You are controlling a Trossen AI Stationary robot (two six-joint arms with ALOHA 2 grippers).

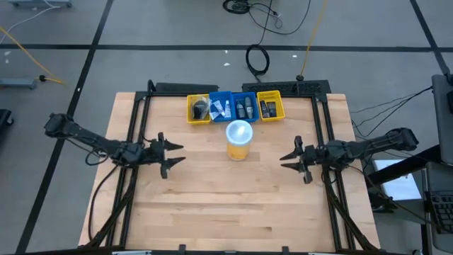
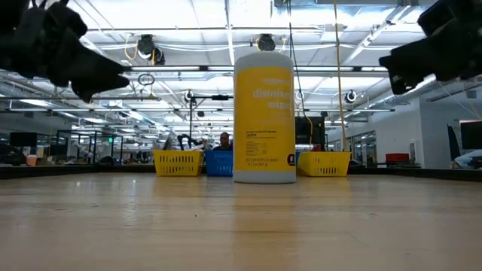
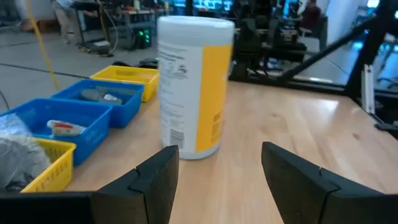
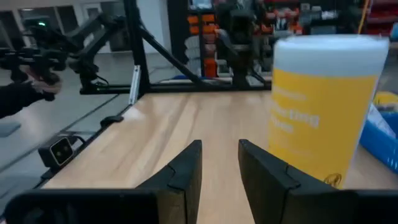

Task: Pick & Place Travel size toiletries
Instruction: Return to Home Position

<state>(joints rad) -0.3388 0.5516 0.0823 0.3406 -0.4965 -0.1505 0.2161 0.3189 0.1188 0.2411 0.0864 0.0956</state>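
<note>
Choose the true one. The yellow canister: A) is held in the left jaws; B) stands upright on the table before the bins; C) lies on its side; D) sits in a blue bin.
B: the canister stands upright on the table before the bins, apart from the left gripper and right gripper, both open.

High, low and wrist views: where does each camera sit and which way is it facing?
High view: above the table, steeply down at a slant; both arms, left gripper and right gripper open, flank the yellow canister.
Low view: table-top height, level across at the canister, bins behind; arm parts at upper corners.
Left wrist view: on left arm, faces canister past own fingers.
Right wrist view: on right arm, faces canister's opposite side past own fingers.
Shared: all show the canister.
</note>
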